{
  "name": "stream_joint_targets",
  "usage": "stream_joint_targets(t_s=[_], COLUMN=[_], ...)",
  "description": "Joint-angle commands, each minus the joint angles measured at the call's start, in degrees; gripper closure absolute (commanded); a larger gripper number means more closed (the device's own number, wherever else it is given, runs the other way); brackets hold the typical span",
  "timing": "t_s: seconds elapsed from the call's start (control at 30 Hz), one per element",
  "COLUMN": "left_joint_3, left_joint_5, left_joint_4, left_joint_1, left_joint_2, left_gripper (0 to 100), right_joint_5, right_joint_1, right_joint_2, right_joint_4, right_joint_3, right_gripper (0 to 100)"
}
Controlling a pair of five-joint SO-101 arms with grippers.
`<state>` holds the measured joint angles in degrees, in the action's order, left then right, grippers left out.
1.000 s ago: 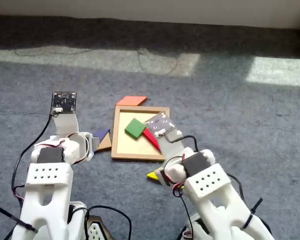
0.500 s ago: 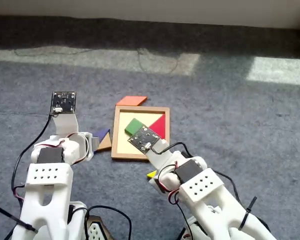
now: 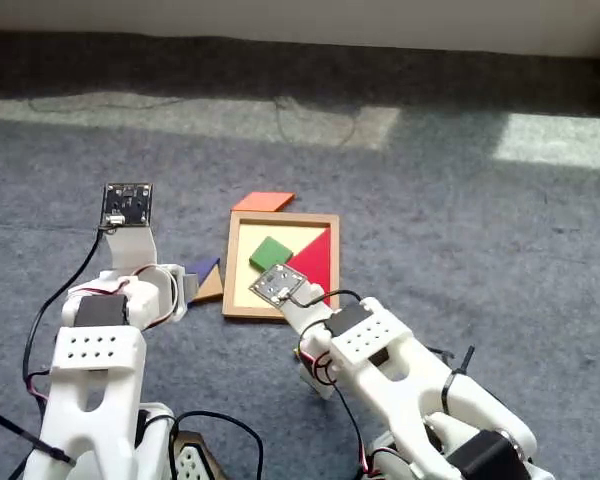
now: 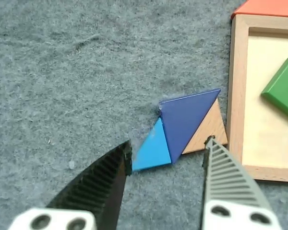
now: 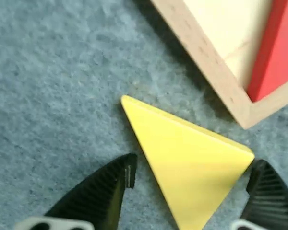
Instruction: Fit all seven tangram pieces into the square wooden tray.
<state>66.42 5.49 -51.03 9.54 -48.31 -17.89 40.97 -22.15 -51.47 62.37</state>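
Observation:
The square wooden tray (image 3: 242, 300) lies on the carpet, holding a green square (image 3: 271, 252) and a red triangle (image 3: 317, 258) against its right side. An orange parallelogram (image 3: 262, 202) rests just beyond the tray's far edge. Left of the tray, a dark blue triangle (image 4: 185, 120), a light blue triangle (image 4: 153, 149) and a tan triangle (image 4: 210, 129) lie packed together. My left gripper (image 4: 168, 151) hangs open just above them. My right gripper (image 5: 192, 176) is open, its fingers either side of a yellow triangle (image 5: 187, 155) by the tray's near corner (image 5: 216, 72).
Grey carpet surrounds the tray on all sides. A dark band and thin cables (image 3: 315, 120) lie at the far side. My right arm (image 3: 360, 345) covers the tray's near right corner in the high view.
My right arm has swung left and back from over the tray to its near edge. The red triangle has stayed at the tray's right side. The left arm is still.

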Motion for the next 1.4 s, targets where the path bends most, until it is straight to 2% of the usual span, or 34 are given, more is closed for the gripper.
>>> stream_joint_targets(t_s=[0.0,0.13,0.57,0.8,0.97,1.07,1.37], left_joint_3=[-0.31,-0.31,-0.31,-0.31,-0.31,-0.31,-0.31], left_joint_5=[-0.62,-0.62,-0.62,-0.62,-0.62,-0.62,-0.62], left_joint_4=[0.88,0.88,0.88,0.88,0.88,0.88,0.88], left_joint_1=[0.31,0.31,0.31,0.48,0.48,0.48,0.66], left_joint_2=[-1.1,-1.1,-1.1,-1.1,-1.1,-1.1,-1.27], left_gripper=[75,75,75,75,75,75,75], right_joint_5=[-0.62,-5.1,-9.14,-9.14,-9.14,-9.14,-9.14], right_joint_1=[0.04,0.04,-1.45,-1.54,-1.63,-2.77,-3.03], right_joint_2=[3.21,4.79,5.41,5.41,4.79,4.53,-12.53], right_joint_4=[3.74,3.74,5.23,5.23,4.88,1.27,-7.52], right_joint_3=[-2.86,-2.86,-2.77,-2.77,-2.59,-3.47,-8.48], right_gripper=[64.2,64.2,64.8,82.8,83.5,83.5,83.5])
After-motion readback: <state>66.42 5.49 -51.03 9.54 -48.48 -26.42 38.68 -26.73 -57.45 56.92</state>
